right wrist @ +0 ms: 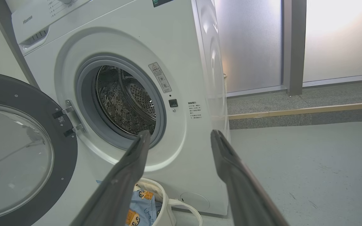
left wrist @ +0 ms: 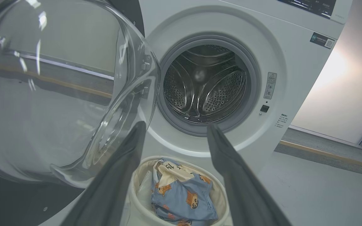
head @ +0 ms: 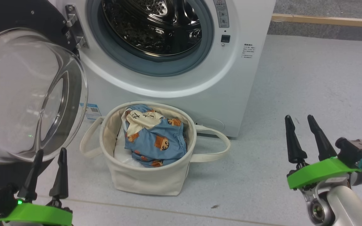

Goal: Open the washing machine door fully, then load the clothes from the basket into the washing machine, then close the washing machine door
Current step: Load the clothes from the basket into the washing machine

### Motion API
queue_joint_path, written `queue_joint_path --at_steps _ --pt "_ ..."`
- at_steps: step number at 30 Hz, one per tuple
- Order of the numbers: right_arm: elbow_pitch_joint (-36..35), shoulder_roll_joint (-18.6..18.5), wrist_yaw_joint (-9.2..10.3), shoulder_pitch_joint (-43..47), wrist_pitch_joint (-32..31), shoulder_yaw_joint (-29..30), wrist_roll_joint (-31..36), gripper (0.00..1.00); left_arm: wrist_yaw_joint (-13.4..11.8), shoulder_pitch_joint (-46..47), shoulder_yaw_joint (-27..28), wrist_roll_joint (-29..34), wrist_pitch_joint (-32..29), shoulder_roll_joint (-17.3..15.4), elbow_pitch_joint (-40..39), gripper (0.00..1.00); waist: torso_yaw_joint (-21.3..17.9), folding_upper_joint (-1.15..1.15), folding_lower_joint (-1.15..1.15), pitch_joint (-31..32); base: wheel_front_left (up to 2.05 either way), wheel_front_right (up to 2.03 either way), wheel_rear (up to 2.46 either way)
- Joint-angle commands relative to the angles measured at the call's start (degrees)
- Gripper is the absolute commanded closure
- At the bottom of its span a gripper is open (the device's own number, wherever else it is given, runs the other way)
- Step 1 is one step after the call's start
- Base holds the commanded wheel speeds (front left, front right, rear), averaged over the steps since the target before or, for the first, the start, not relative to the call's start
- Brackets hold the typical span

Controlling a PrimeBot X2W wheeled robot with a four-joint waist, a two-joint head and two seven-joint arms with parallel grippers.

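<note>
Below, at the lower left of the head view, the left claw (head: 51,150) stands with its two dark fingers apart and nothing between them. Its tips show against the lower edge of the door (head: 27,94), and contact cannot be judged. The right claw (head: 298,116), at lower right, is likewise spread and empty, and it hangs over bare floor (head: 294,94) well apart from the basket (head: 146,182). The door is swung wide on its left-hand hinge, its clear glass bowl bulging toward the camera within a black rim. The washer (head: 231,78) shows a grey gasket (head: 206,40) around a perforated steel drum (head: 152,28) in which no fabric can be seen. A small blue sticker (head: 91,111) sits at its lower left. The basket rests on the floor just before the washer, below the opening, with its loop handles (head: 212,147) drooping to either side. The clothes (head: 156,141), blue with orange-brown figures and a cream lining uppermost, lie inside it on white padding (head: 121,153). The floor is pale grey and smooth. A wooden strip (head: 325,21) runs across it beyond the washer, and in the right wrist view frosted panels (right wrist: 250,44) stand behind that strip.
</note>
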State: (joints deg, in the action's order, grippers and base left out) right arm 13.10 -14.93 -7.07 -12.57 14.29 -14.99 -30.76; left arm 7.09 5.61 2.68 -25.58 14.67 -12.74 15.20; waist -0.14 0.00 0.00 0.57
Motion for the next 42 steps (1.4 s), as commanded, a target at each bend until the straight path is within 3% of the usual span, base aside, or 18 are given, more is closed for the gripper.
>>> queue_joint_path --at_steps 1,24,42 --pt "-1.7 -0.3 -0.42 -0.5 0.7 -0.3 0.5 0.00 0.2 1.5 2.1 -0.3 0.3 -1.9 -1.6 0.00 0.2 0.00 0.00 -0.1 0.31 -0.41 0.10" --pt "-1.8 0.1 -0.42 -0.4 0.7 -0.3 0.5 0.00 0.2 1.7 1.6 0.2 0.3 -2.2 -1.9 0.00 2.0 0.00 0.00 -0.3 1.37 -1.60 0.23" --pt "-0.8 0.2 -0.42 -0.7 0.7 -0.5 0.4 0.00 -0.7 3.9 -2.3 2.1 0.2 -0.7 1.2 0.00 2.5 0.00 0.00 -0.8 0.21 -0.21 0.00"
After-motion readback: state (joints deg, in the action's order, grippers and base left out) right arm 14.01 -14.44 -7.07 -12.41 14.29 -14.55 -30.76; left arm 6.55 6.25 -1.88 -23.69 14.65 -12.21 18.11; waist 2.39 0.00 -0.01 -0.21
